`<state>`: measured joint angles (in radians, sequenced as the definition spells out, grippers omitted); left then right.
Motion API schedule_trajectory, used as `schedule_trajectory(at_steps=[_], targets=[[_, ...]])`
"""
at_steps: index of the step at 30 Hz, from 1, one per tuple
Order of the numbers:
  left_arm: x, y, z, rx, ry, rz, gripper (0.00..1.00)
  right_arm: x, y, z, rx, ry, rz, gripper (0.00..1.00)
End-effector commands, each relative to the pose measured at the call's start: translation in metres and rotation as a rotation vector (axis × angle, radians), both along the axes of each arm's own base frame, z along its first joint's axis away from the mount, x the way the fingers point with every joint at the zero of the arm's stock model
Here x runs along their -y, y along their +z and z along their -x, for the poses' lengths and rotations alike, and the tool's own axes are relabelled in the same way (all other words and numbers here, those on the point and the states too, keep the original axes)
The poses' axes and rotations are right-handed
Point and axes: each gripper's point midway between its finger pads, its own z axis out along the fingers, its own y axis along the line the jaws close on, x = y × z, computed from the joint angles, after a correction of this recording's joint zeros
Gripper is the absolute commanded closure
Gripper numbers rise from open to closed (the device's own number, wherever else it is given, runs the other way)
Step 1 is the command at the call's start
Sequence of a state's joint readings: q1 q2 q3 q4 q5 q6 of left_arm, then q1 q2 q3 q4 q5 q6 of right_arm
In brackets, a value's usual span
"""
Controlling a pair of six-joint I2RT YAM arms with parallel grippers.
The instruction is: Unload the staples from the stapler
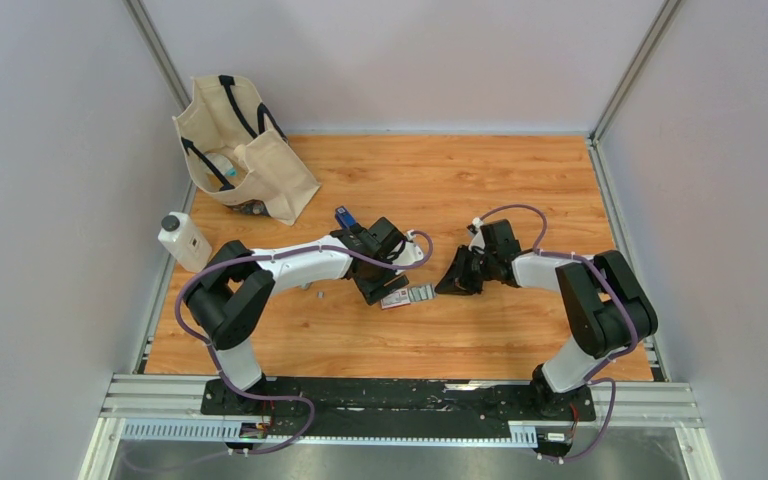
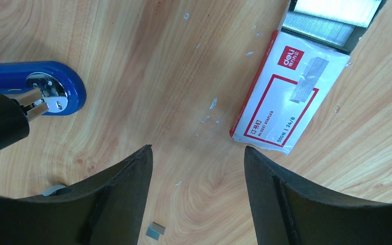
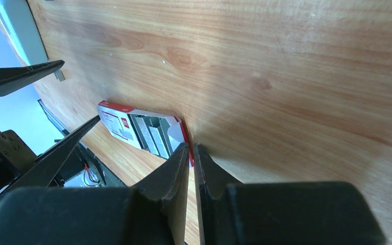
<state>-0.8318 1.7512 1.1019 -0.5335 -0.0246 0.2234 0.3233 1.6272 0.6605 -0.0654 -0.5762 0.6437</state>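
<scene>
1. The stapler (image 2: 67,76), with a blue base, a black upper part and a silvery metal nose, is seen lying on the table (image 2: 148,66). It is outside the left gripper (image 2: 198,149), off past the finger on the left of the wrist view, and is not touched.
2. A tiny grey strip of staples (image 2: 155,230) is seen on the table in the gap between those fingers, closer to the same finger.
3. The left fingers are spread wide and nothing is held.
4. A red-and-white box (image 2: 286,97) is found just beyond the tip of the other left finger. Its tray (image 2: 319,28) of staple strips is drawn out at the far end.
5. The fingers of the right gripper (image 3: 191,148) are pressed almost together, with only a thin slit left. Nothing is seen between them, and their tips are just beside the box's open end.
6. A cloth bag (image 1: 250,165) and a white bottle (image 1: 185,242) are placed well apart from both sets of fingers.
</scene>
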Motion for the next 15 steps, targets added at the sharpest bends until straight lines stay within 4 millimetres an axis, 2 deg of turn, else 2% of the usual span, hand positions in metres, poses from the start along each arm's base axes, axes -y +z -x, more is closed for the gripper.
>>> schedule_trajectory(at_steps=[1,15], targets=[[0.004,-0.001,-0.001,0.015,-0.02,0.007,0.26,-0.002,0.003,-0.003,0.036,-0.008,0.015,0.84],[0.002,-0.004,-0.001,0.021,-0.028,-0.001,0.26,-0.019,0.018,-0.005,0.068,0.02,-0.032,0.84]])
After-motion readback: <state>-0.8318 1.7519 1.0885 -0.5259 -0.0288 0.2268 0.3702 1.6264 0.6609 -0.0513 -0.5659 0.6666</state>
